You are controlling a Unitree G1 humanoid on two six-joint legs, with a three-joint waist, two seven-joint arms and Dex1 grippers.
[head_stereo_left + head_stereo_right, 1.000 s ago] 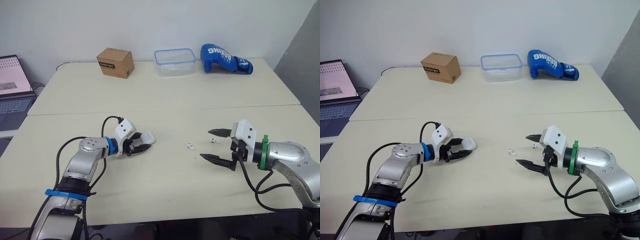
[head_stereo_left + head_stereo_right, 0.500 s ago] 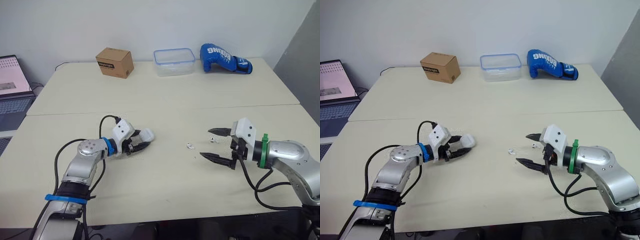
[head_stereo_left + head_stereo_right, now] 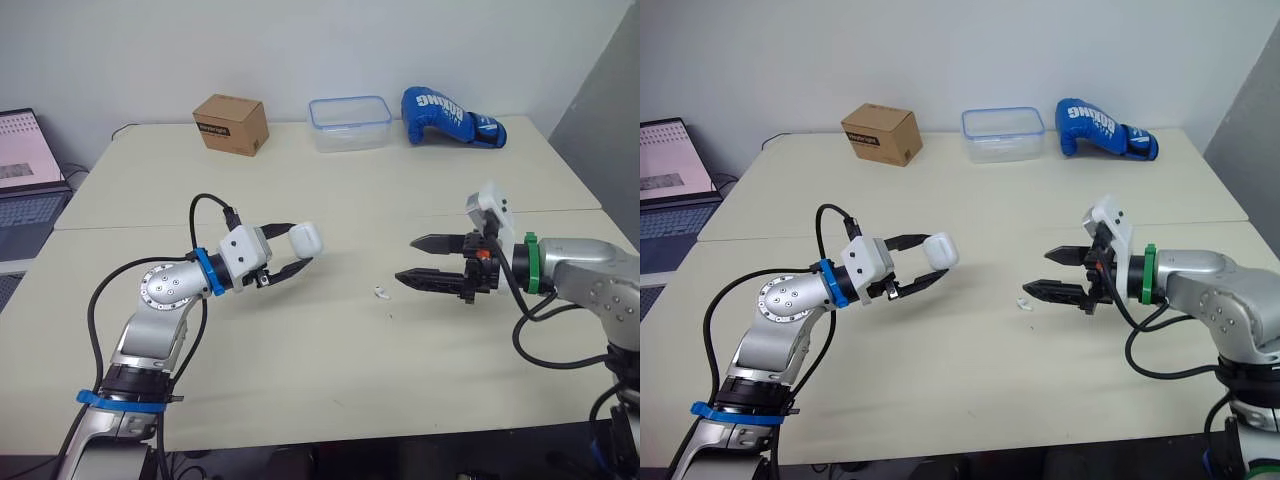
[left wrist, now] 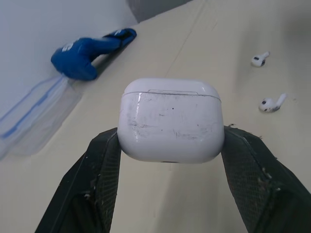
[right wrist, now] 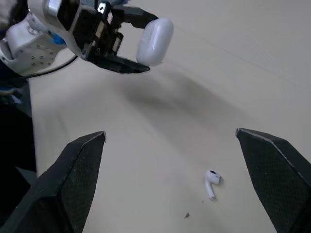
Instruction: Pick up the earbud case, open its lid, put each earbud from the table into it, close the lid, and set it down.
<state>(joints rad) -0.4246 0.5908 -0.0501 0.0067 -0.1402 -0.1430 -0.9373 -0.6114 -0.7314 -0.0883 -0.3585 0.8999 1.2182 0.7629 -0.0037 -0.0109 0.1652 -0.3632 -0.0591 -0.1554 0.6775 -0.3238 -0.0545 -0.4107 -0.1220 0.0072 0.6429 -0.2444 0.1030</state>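
Earbud case [image 4: 171,120], white and scuffed, pinched between the two black fingers of the left gripper [image 3: 301,246], one finger [image 4: 99,165] pressed to each end. The lid is shut, its seam showing as a thin line near the top. The case is held clear of the table [image 3: 330,190], roughly over the middle of the table.

The right gripper [image 3: 406,260] hangs above the table on the right. Its fingers are spread wide with nothing between them, and the tips point toward the case, well apart from it.

One earbud [image 3: 381,293] lies on the table between the two grippers, nearer the right one, just beyond and below its lower fingertip. A second earbud [image 4: 260,58] lies on the table close by, apart from the first.

Along the far edge stand a cardboard box [image 3: 231,124], a clear plastic container [image 3: 349,123] and a blue boxing glove [image 3: 450,117]. A laptop [image 3: 25,170] sits off the table's left end.
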